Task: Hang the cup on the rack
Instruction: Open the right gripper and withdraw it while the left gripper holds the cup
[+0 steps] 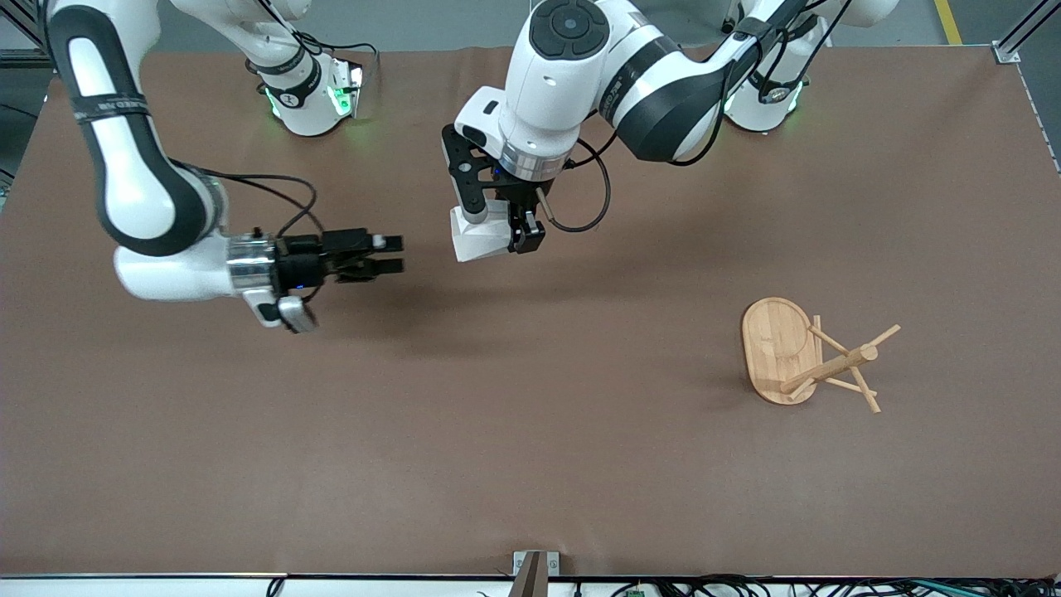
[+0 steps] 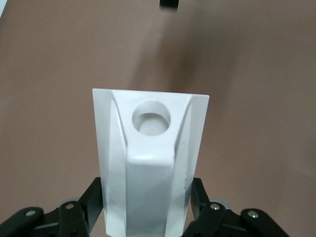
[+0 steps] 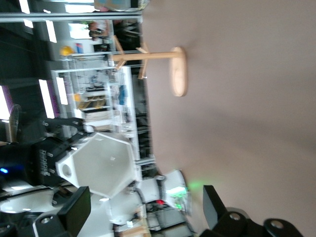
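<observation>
The cup (image 1: 481,235) hangs over the brown table (image 1: 530,464), clamped in the left gripper (image 1: 497,228). The right gripper (image 1: 390,255) hovers beside it, fingers spread and empty. The rack (image 1: 808,356) stands toward the left arm's end, nearer the camera.

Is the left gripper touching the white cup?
Touching. In the left wrist view the left gripper has a finger pressed against each side of the cup; the front view shows the cup held above the table.

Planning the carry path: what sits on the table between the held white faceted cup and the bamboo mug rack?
Nothing: in the front view only bare brown tabletop lies between the white faceted cup in the left gripper and the bamboo mug rack.
</observation>
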You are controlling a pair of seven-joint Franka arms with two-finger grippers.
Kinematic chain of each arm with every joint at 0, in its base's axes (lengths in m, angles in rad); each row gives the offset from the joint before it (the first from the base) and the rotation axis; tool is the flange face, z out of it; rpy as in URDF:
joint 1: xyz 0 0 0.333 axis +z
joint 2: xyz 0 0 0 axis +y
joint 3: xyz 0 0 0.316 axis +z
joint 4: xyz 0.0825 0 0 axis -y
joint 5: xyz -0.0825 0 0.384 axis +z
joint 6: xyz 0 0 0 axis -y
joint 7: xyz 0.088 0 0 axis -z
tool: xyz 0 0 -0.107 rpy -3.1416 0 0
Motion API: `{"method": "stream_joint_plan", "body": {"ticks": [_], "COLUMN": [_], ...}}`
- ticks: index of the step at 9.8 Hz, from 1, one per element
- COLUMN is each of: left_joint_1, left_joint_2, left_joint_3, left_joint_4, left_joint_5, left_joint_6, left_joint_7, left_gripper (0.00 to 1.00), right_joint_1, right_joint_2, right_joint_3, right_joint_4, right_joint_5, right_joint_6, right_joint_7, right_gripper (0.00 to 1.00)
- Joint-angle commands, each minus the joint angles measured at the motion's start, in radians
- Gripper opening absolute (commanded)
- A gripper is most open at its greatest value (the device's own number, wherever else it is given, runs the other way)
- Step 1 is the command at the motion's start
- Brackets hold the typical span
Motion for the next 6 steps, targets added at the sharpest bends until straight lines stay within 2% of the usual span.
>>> {"method": "stream_joint_plan", "body": {"ticks": [1, 4, 5, 6], "left_joint_1": [0.019, 0.08, 0.113, 0.155], "left_joint_2": [0.022, 0.017, 0.011, -0.006], "left_joint_3": [0.002, 0.005, 0.005, 0.006], "left_joint_4": [-0.003, -0.004, -0.007, -0.016], "left_joint_5": [0.02, 0.022, 0.025, 0.025], "left_joint_6": [0.0, 0.0, -0.003, -0.02], "left_joint_7": [-0.011, -0.19, -0.254, -0.288], "left_gripper": [0.0, 0.0, 0.0, 0.0], "right_joint_1": [0.001, 0.001, -0.002, 0.004], "right_joint_2": [-0.106, -0.173, -0.211, -0.224], "right_joint_3": [-0.104, -0.195, -0.203, -0.218], "right_joint_4": [-0.008, -0.009, -0.018, -0.003], "right_joint_5": [-0.265, -0.653, -0.735, -0.862], "right_joint_6": [0.021, 0.086, 0.109, 0.112], "right_joint_7": [0.06, 0.109, 0.153, 0.175], "right_gripper": [1.0, 1.0, 1.0, 1.0]}}
